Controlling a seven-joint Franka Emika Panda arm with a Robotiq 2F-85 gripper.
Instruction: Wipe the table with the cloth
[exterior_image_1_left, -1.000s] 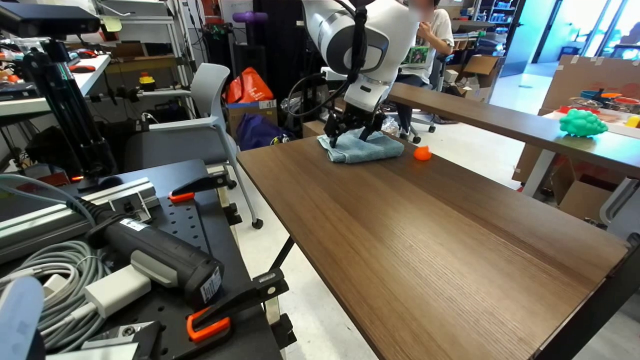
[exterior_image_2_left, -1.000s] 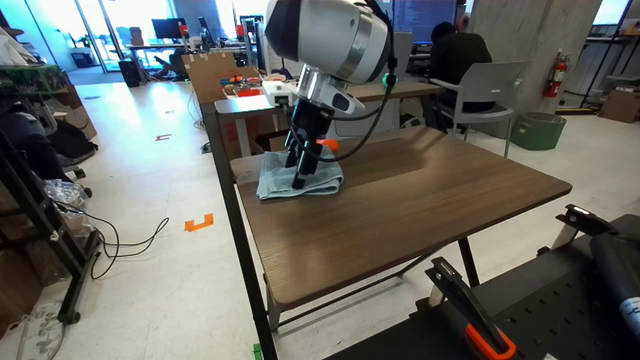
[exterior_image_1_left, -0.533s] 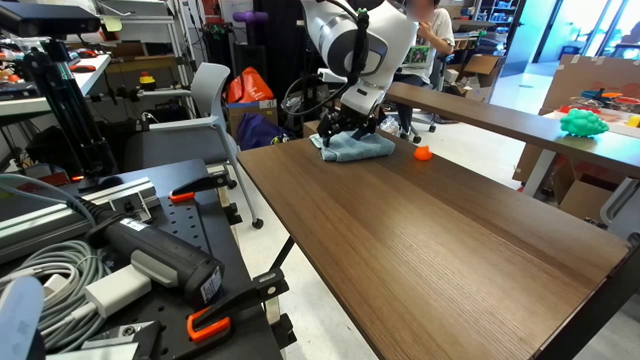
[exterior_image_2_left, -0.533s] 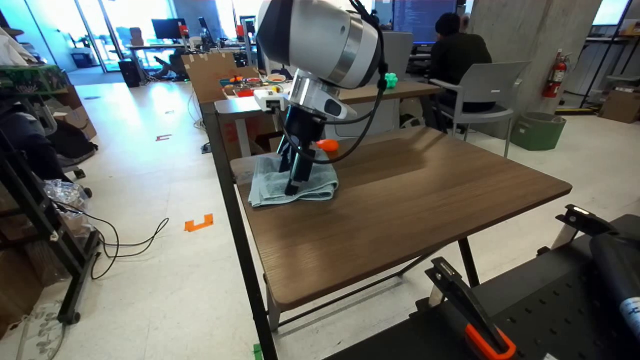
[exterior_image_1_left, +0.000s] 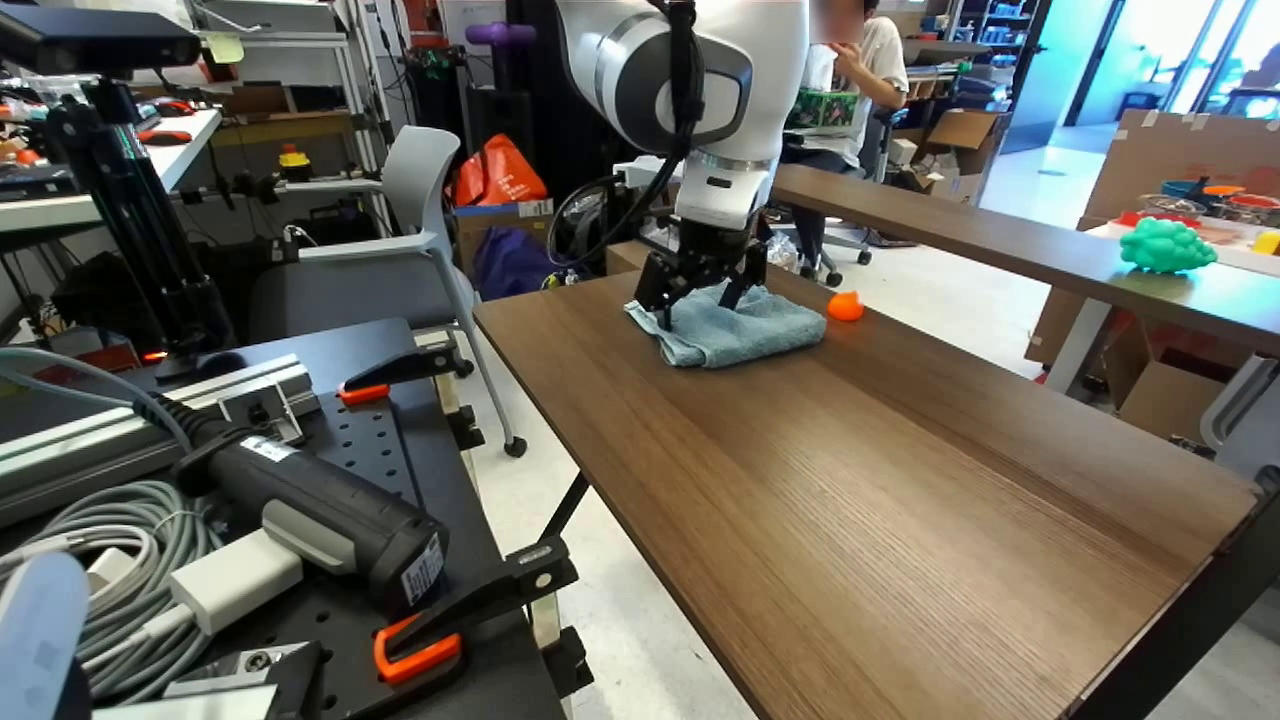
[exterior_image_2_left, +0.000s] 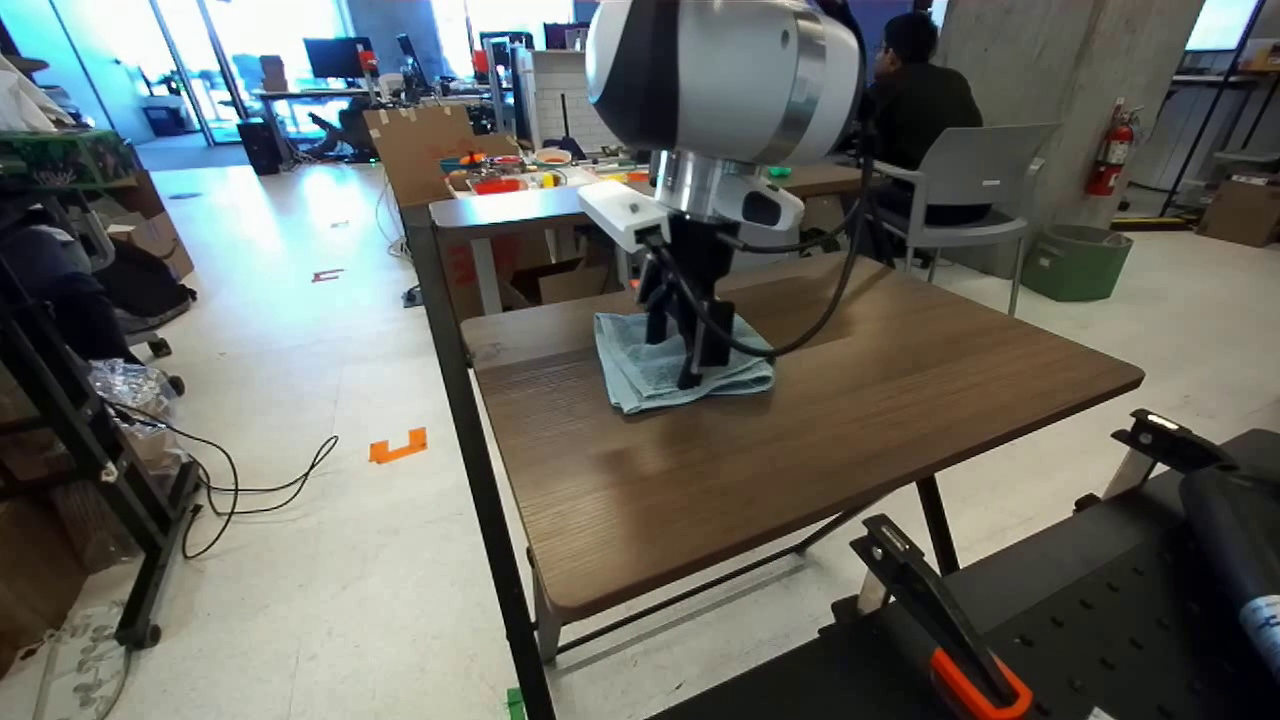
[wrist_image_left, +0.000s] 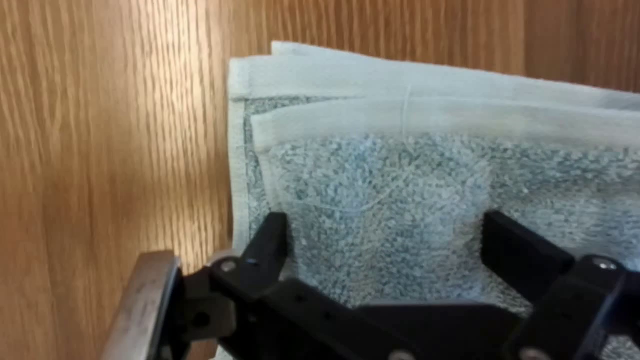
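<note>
The cloth (exterior_image_1_left: 770, 332) is a folded light blue-grey towel lying flat on the dark brown table (exterior_image_1_left: 850, 480). It also shows in an exterior view (exterior_image_2_left: 632, 372), on the bare tabletop (exterior_image_2_left: 800, 430). My gripper (exterior_image_1_left: 698, 312) points down onto the cloth with its fingers apart; it shows the same in an exterior view (exterior_image_2_left: 672, 362). In the wrist view the gripper (wrist_image_left: 385, 220) is open, fingertips wide apart and at the surface of the cloth (wrist_image_left: 375, 165). No fold is pinched between them. The cloth's hemmed edges and one corner lie on the wood.
A small orange object (exterior_image_1_left: 845, 306) sits on the table just beyond the cloth. A second long table (exterior_image_1_left: 1000, 235) with a green bumpy object (exterior_image_1_left: 1167, 246) stands behind. A grey chair (exterior_image_1_left: 420, 200) and a black cart (exterior_image_1_left: 360, 460) with clamps and cables stand alongside.
The cloth and gripper shift slightly toward the table's end, then slide together back along the table, away from that end. The wrist has turned more upright. The gripper stays open.
</note>
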